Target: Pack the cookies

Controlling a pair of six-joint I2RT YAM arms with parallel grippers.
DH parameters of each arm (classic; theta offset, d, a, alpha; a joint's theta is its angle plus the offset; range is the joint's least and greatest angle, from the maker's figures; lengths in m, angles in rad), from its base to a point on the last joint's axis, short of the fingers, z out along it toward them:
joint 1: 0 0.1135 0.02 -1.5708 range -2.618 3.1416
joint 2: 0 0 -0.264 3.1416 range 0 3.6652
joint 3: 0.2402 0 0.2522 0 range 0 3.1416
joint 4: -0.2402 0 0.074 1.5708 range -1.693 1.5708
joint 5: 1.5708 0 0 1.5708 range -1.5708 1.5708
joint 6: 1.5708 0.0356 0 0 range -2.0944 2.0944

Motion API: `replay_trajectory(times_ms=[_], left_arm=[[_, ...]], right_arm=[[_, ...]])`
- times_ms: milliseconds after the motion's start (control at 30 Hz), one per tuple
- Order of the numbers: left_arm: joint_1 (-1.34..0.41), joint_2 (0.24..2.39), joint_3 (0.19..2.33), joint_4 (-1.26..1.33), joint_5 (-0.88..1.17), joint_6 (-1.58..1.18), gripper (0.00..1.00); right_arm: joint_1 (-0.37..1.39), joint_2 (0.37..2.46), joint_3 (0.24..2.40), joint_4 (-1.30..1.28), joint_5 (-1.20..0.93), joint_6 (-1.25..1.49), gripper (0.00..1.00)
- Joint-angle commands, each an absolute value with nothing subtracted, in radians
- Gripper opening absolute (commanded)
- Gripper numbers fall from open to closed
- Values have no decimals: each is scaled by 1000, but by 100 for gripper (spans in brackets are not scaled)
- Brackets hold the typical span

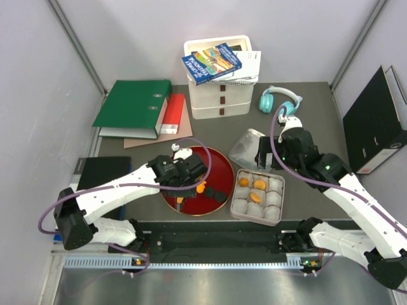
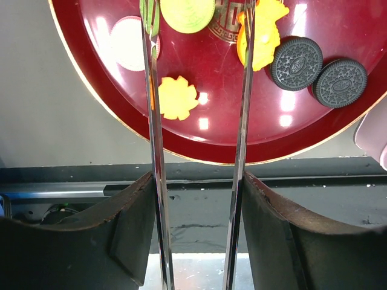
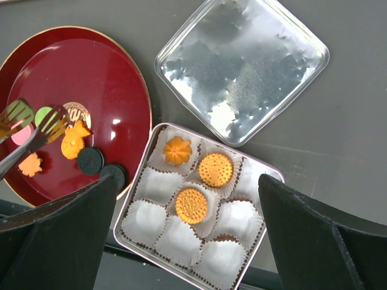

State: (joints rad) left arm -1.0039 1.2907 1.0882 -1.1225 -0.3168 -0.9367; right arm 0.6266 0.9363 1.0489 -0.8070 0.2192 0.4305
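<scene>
On the red plate [image 2: 230, 130] lie several cookies: a green one [image 2: 187, 13], a pale pink one [image 2: 127, 42], an orange flower [image 2: 176, 96], an orange figure [image 2: 261, 36] and two dark rounds [image 2: 296, 63]. My left gripper [image 2: 196, 181] holds metal tongs [image 2: 154, 151], whose spread tips hover over the plate's green and orange cookies. The square tin [image 3: 254, 163] of white paper cups holds three orange cookies [image 3: 191, 205]. My right gripper [image 3: 187, 181] hangs open above the tin, holding nothing.
The tin's silver lid [image 3: 242, 66] lies behind the tin. Farther back are a green binder [image 1: 133, 105], stacked white boxes [image 1: 219, 95] with books on top and teal headphones [image 1: 278, 100]. A black binder [image 1: 375, 121] stands at the right wall.
</scene>
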Motion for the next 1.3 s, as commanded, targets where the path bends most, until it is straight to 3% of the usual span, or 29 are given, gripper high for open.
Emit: replay_trajectory(times_ms=[0, 500, 667, 1067, 1267], left_arm=[[-1000, 1238, 1097, -1137, -353, -960, 60], [-997, 1250, 999, -1063, -305, -959, 59], [-997, 1255, 1006, -1057, -296, -950, 51], [-996, 1262, 1118, -1143, -328, -913, 37], [-996, 1310, 1304, -1196, -379, -856, 35]], right_arm=[[638, 936, 1069, -772, 219, 437, 99], [637, 945, 1075, -773, 219, 431, 99], [638, 948, 1077, -772, 221, 428, 99], [638, 969, 1089, -750, 215, 420, 99], [638, 982, 1123, -752, 225, 405, 99]])
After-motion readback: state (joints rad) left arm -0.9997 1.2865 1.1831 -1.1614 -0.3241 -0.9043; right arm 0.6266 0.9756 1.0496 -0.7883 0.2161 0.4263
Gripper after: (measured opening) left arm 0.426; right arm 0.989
